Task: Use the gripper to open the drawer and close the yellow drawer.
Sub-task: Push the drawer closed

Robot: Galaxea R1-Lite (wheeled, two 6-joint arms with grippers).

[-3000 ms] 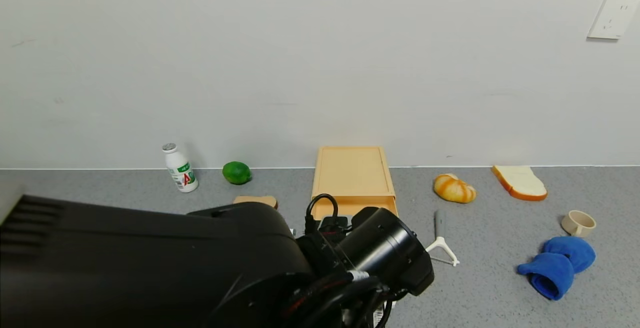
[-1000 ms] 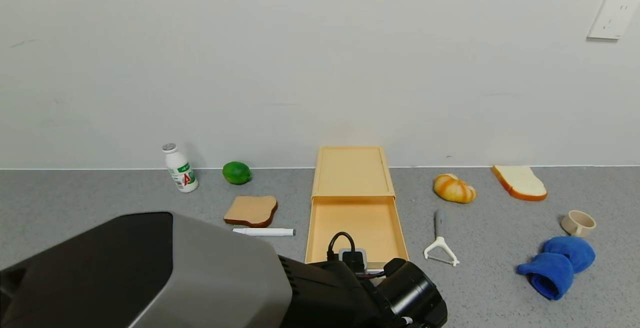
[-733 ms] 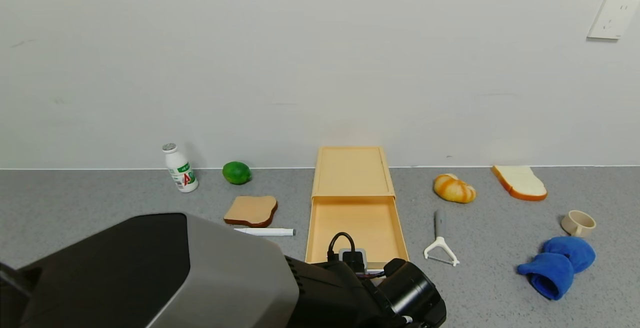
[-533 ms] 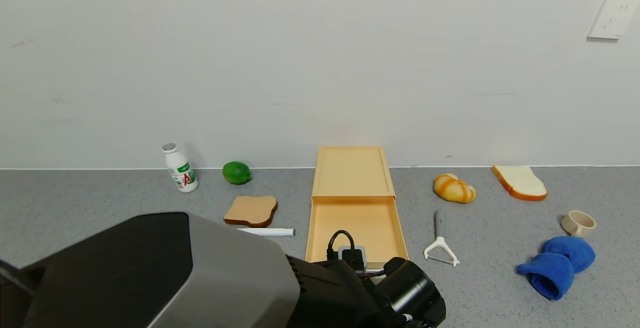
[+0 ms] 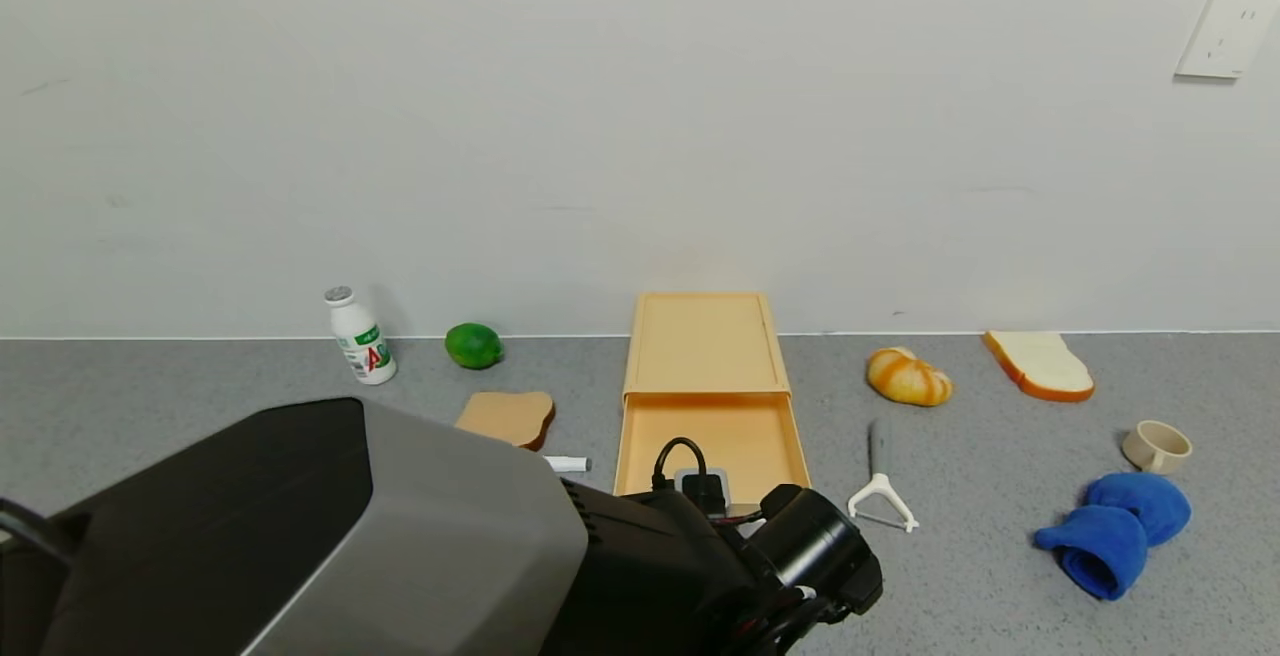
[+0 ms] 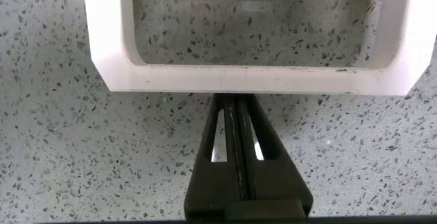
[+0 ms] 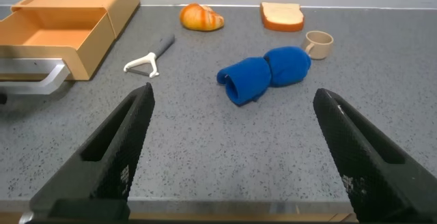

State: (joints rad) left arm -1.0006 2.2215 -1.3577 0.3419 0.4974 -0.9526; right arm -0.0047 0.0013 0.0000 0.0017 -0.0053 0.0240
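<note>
Drawer (image 5: 712, 436) slid partway back since earlier; left gripper (image 6: 235, 125), fingers pressed together, butted its handle (image 6: 249, 77); right gripper (image 7: 232, 149) spread, idle.

Drawer (image 5: 712, 441) pulled out of its box (image 5: 705, 344) at counter centre against the wall; toast slice (image 5: 508, 416), marker (image 5: 566, 463), lime (image 5: 473, 345), bottle (image 5: 359, 335) to its left; peeler (image 5: 879, 492), bread roll (image 5: 907, 377), bread slice (image 5: 1038, 364), cup (image 5: 1156, 446), cloth (image 5: 1115, 530) to its right.
</note>
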